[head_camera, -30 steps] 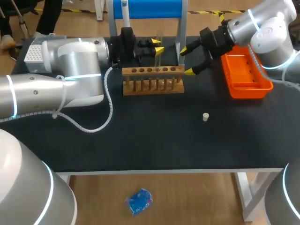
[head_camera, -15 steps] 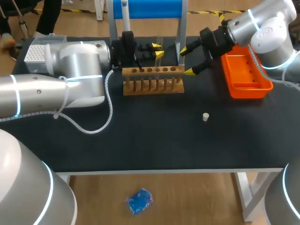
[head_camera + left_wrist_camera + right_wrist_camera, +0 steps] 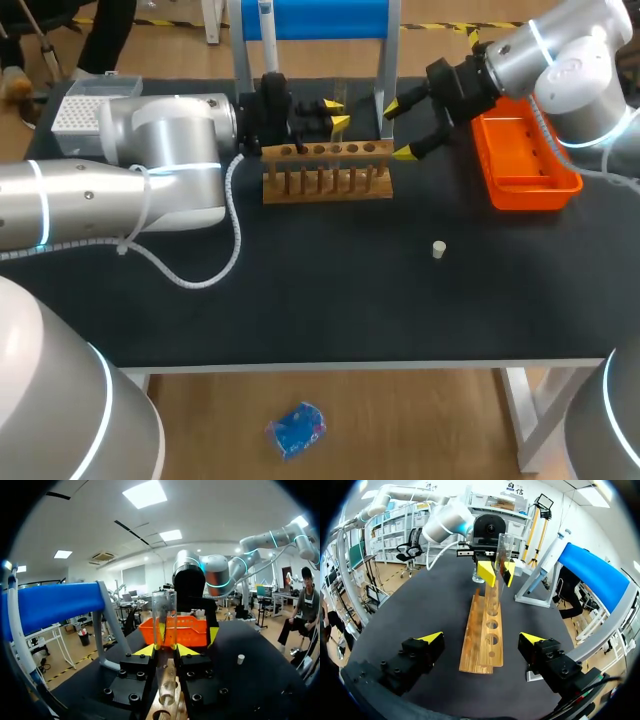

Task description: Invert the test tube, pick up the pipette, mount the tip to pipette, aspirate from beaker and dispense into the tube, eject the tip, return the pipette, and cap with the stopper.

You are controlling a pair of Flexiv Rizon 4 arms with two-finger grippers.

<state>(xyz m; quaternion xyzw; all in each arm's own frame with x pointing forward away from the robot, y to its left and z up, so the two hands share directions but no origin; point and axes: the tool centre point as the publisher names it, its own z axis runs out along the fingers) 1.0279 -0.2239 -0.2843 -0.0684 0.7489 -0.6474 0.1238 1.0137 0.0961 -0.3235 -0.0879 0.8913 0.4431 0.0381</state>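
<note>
A clear test tube [image 3: 164,622] stands upright with my left gripper [image 3: 165,650] shut on it, just over the wooden rack [image 3: 327,172]. The tube's lower end reaches down to a rack hole [image 3: 168,686]; whether it sits inside I cannot tell. In the right wrist view the tube [image 3: 503,550] and the left gripper [image 3: 496,573] show at the rack's [image 3: 485,630] far end. My right gripper [image 3: 402,128] hangs open just right of the rack, nothing between its fingers [image 3: 431,640]. A small white stopper [image 3: 438,248] lies on the black table. The pipette [image 3: 547,562] hangs on the blue stand [image 3: 592,572].
An orange tray [image 3: 525,180] sits at the right, under my right arm. The white tip box [image 3: 75,110] stands at the back left. Behind the rack rises the blue stand [image 3: 315,18]. A glass beaker [image 3: 478,575] stands beyond the rack's far end.
My left gripper has come down a little with the test tube, bringing it lower over the rack. The right arm has kept still.
</note>
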